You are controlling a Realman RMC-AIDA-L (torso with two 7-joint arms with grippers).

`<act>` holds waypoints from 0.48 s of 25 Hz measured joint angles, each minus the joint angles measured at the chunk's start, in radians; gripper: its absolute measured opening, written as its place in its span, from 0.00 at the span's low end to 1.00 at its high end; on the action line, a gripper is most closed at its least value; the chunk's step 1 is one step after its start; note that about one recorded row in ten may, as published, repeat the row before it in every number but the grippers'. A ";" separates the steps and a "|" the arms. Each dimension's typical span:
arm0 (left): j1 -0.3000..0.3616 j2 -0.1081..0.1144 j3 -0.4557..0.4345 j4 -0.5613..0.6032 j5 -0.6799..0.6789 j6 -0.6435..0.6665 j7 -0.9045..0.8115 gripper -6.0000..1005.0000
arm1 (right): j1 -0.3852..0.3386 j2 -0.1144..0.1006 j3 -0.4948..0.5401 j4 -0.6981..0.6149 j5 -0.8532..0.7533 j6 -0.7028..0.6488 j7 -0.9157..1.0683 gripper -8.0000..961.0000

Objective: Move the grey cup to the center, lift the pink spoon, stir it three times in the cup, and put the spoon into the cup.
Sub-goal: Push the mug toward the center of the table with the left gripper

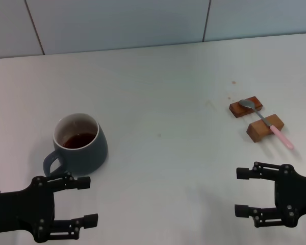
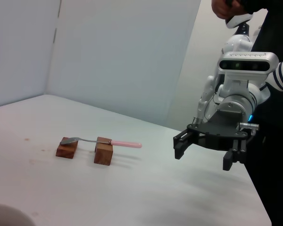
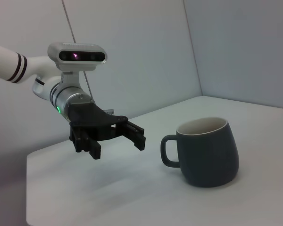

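Observation:
The grey cup (image 1: 80, 143) stands at the left of the table, handle toward me, with dark brown liquid inside. It also shows in the right wrist view (image 3: 207, 150). My left gripper (image 1: 88, 201) is open and empty, just in front of the cup's handle; it shows in the right wrist view (image 3: 117, 143). The pink spoon (image 1: 268, 124) lies across two small wooden blocks at the right, silver bowl on the far block, pink handle toward me; it shows in the left wrist view (image 2: 99, 140). My right gripper (image 1: 239, 192) is open and empty, in front of the spoon (image 2: 203, 155).
The far wooden block (image 1: 245, 106) and the near wooden block (image 1: 265, 127) carry the spoon. The white table (image 1: 163, 102) runs back to a pale wall. A few small brown stains (image 1: 230, 89) lie behind the blocks.

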 joint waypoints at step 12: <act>-0.006 -0.004 0.000 0.000 -0.002 0.001 -0.004 0.81 | 0.006 -0.002 -0.001 0.000 0.002 0.001 0.000 0.86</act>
